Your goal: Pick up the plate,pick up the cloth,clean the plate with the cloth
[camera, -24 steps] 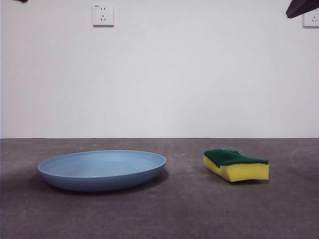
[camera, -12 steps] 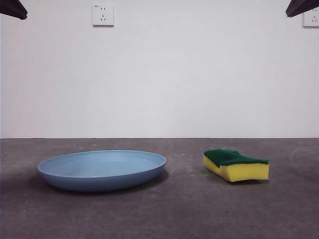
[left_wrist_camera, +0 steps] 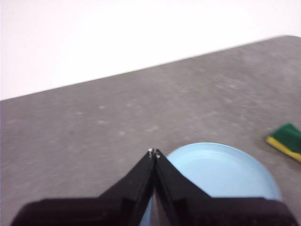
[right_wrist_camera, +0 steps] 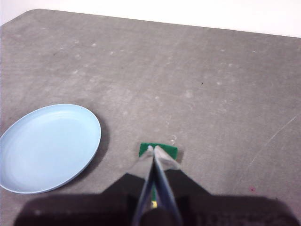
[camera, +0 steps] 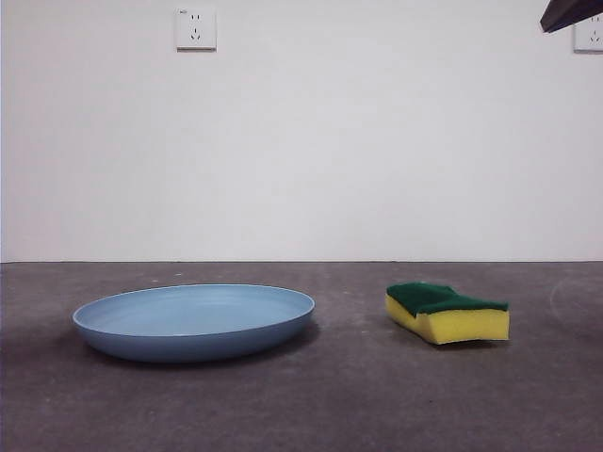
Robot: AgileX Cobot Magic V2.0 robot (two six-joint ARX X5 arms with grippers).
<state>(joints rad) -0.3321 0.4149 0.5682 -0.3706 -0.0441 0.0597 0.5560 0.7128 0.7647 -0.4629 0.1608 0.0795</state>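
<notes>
The light blue oval plate (camera: 194,321) lies flat on the grey table at the left of the front view. The cloth, a yellow sponge with a dark green layer (camera: 447,313), lies to its right, apart from it. My left gripper (left_wrist_camera: 154,152) is shut and empty, high above the plate (left_wrist_camera: 221,172); the sponge's corner (left_wrist_camera: 286,140) shows at the edge of the left wrist view. My right gripper (right_wrist_camera: 153,149) is shut and empty, high above the sponge (right_wrist_camera: 159,150), with the plate (right_wrist_camera: 48,146) off to the side. Only a black tip (camera: 570,13) shows at the front view's top right corner.
The grey table (camera: 358,395) runs to a white wall with a socket (camera: 195,27) at the upper left and another (camera: 590,36) at the upper right. The table's far edge (left_wrist_camera: 141,69) and rounded corner show in the wrist views.
The black tip at the front view's top left corner showed half a second ago and is now out of view. The plate and sponge have not moved.
</notes>
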